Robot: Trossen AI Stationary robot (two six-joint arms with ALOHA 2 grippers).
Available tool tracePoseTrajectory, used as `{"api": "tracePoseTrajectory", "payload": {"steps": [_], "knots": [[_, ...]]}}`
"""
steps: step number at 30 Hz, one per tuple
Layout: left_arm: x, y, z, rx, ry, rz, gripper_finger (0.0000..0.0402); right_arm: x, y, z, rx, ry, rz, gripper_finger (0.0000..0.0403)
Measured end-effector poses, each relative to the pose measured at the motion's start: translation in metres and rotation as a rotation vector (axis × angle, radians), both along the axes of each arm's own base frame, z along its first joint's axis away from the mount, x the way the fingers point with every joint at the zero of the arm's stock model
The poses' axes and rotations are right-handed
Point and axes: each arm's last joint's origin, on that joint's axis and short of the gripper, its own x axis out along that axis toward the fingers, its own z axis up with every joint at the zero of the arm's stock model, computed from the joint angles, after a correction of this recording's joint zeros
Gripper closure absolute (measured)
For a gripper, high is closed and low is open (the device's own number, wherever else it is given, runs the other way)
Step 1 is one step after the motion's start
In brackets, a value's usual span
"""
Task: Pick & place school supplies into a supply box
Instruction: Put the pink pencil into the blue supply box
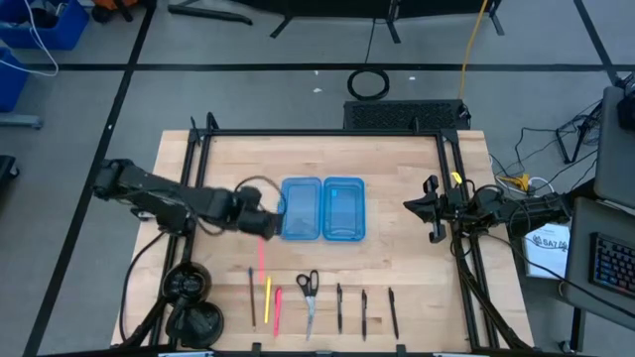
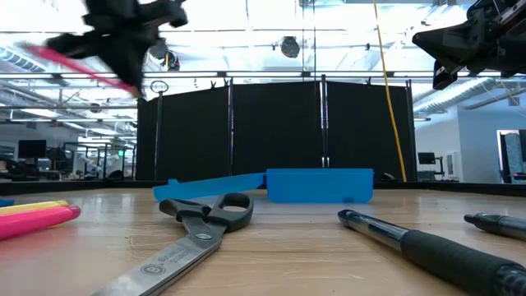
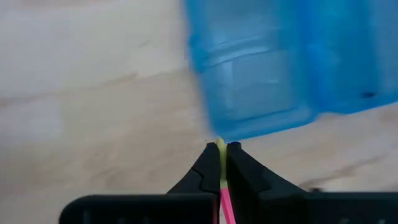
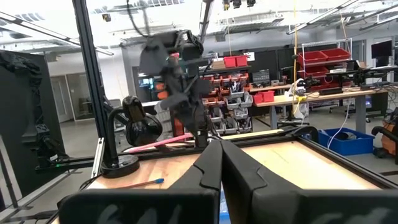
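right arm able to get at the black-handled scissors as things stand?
Probably yes. The right gripper hangs shut at the table's right edge, and the black-handled steel scissors lie in the open front row, nothing over them; it must open first.

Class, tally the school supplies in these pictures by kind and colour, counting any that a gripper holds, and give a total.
Pink pens: 2, one on the table, one in the left gripper
Yellow pencil: 1
Dark pens and pencils: 4
Scissors: 1
Blue pencil case: 1
Total: 9
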Motion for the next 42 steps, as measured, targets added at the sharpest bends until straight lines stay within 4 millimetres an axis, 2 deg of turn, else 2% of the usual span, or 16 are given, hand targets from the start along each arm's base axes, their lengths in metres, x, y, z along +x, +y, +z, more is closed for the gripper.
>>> {"api": "tracePoseTrajectory", "payload": {"steps": [6,11,16,20,23,27,34,42], "knots": [[0.049,0.035,0.019,0.052,-0.310,-0.148,0.0393,0.000,0.000,0.000,0.000,0.000,0.000,0.0403],[0.092,0.063,0.017,0.072,-0.360,-0.239,0.0393,0.000,0.000,0.000,-0.001,-0.001,-0.001,0.0403],[0.136,0.089,0.000,0.104,-0.306,-0.309,0.0393,0.000,0.000,0.001,0.001,-0.007,0.000,0.0403],[0.159,0.110,-0.024,0.115,-0.261,-0.336,0.0393,0.000,0.000,0.000,0.000,-0.002,0.000,0.0403],[0.169,0.126,-0.046,0.078,-0.265,-0.329,0.0393,0.000,0.000,0.000,0.000,-0.002,0.000,0.0403],[0.175,0.143,-0.061,0.053,-0.291,-0.292,0.0391,0.001,0.000,-0.001,-0.001,0.007,0.000,0.0403],[0.174,0.161,-0.063,0.057,-0.310,-0.210,0.0392,0.001,0.000,-0.001,-0.001,0.006,0.000,0.0403],[0.175,0.156,-0.067,0.160,-0.254,-0.131,0.0393,0.000,0.000,0.000,-0.001,0.006,0.000,0.0403]]}}
